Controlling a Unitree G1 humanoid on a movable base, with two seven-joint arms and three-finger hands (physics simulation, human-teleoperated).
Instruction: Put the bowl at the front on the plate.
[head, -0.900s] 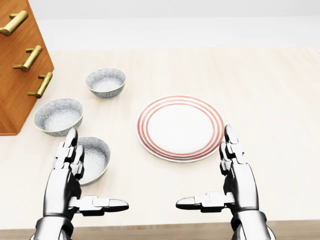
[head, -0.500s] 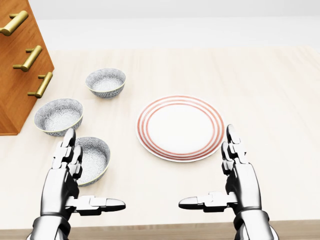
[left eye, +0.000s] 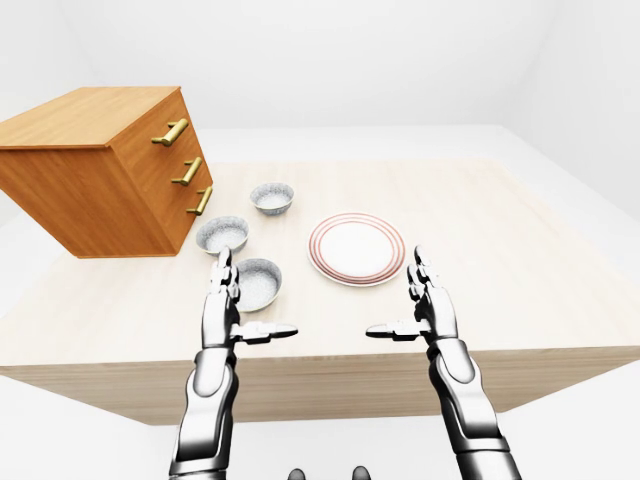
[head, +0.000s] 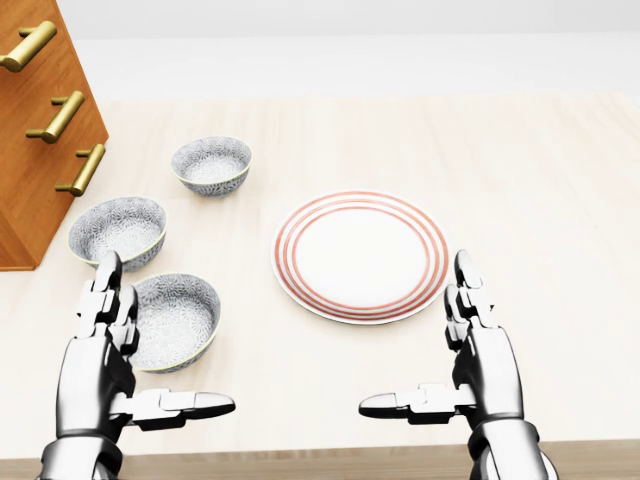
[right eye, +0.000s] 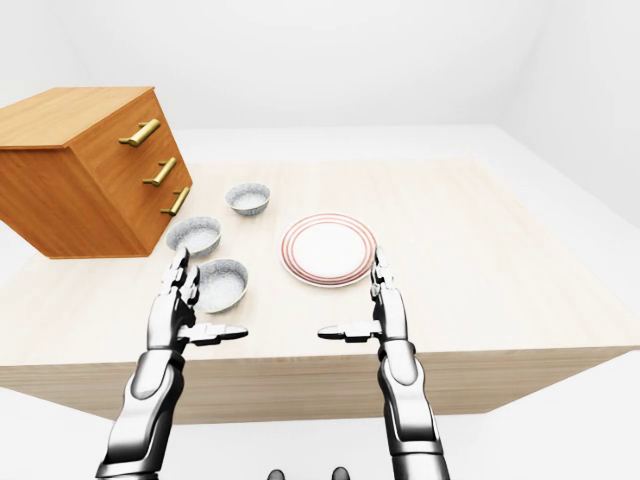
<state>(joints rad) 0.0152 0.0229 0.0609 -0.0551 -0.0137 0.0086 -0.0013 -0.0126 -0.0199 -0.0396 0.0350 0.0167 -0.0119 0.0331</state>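
Note:
Three grey speckled bowls stand on the left of the table in the head view. The one lowest in the view (head: 175, 320) lies nearest me, with a second bowl (head: 117, 230) and a third (head: 211, 163) above it. To their right is a white plate (head: 360, 255) with red rings, nothing on it. My left hand (head: 160, 340) is open, its fingers (head: 100, 305) upright just left of the nearest bowl and its thumb pointing right below the bowl. My right hand (head: 415, 335) is open below the plate's right rim, holding nothing.
A wooden drawer cabinet (left eye: 100, 170) with brass handles sits at the table's left, close to the upper two bowls. The light wooden table (head: 520, 180) stretches far to the right of the plate. Its near edge (head: 300, 462) runs just under my wrists.

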